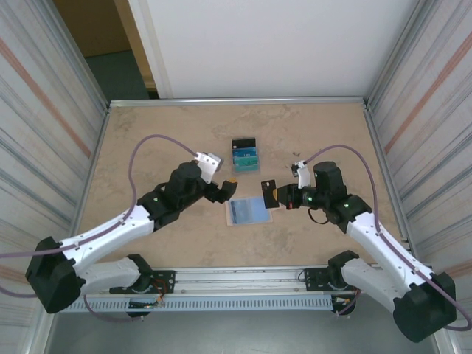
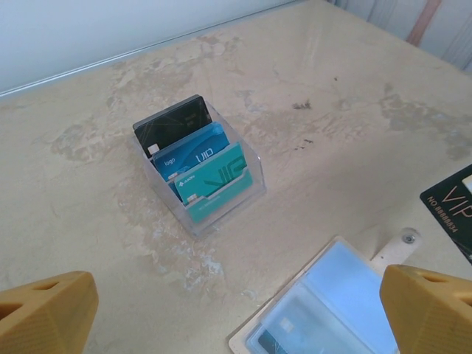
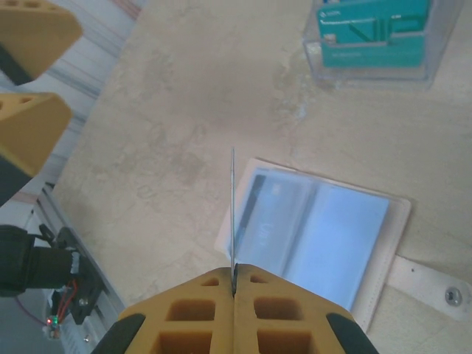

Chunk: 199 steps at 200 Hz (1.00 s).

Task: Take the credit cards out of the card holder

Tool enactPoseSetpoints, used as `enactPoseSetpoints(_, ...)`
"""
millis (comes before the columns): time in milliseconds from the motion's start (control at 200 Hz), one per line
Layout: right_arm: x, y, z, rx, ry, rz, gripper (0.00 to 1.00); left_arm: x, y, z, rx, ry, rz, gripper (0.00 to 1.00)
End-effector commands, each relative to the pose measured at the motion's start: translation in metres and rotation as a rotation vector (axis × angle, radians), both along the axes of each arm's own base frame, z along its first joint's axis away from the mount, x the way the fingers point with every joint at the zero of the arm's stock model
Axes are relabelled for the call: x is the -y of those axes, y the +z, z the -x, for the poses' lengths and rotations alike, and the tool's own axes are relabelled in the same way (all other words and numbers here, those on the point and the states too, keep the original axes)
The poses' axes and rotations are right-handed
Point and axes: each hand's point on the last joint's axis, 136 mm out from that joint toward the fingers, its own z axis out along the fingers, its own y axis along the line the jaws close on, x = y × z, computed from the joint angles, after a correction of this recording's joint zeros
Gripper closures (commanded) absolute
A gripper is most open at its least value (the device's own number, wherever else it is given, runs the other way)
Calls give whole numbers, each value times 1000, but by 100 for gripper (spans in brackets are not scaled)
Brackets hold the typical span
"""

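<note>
At mid-table the card holder [image 1: 248, 211] lies open, pale blue lining up, its snap tab [image 3: 428, 284] flat beside it. Just right of the holder we note the right gripper [image 3: 234, 276] clenched on a black credit card [image 1: 270, 193], which is held broad face up in the jaws. Just left of the holder the left gripper [image 1: 226, 189] hangs released, jaws spread wide, holding nothing. Beyond the holder a clear stand [image 2: 215, 220] keeps black, blue and teal cards [image 2: 199, 166] upright. A dark card [image 3: 264, 214] shows faintly through the holder's lining.
</note>
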Motion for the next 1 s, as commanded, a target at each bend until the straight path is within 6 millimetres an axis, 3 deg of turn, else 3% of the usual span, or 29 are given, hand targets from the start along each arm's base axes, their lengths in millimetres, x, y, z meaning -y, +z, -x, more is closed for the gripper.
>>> enactPoseSetpoints(0,-3,17,3,71,38,40,100,10,21,11,43,-165,74,1)
enactPoseSetpoints(220,-19,33,9,142,127,87,100,24,35,27,79,-462,89,1)
enactPoseSetpoints(461,-45,51,20,240,281,150,100,35,36,33,86,-675,24,5)
enactPoseSetpoints(501,-51,45,18,228,304,175,100,37,36,37,87,-713,8,6)
enactPoseSetpoints(767,-70,47,19,236,418,214,100,43,37,61,120,-916,-33,29)
enactPoseSetpoints(992,-83,50,25,241,508,211,100,49,22,66,74,-982,-50,47)
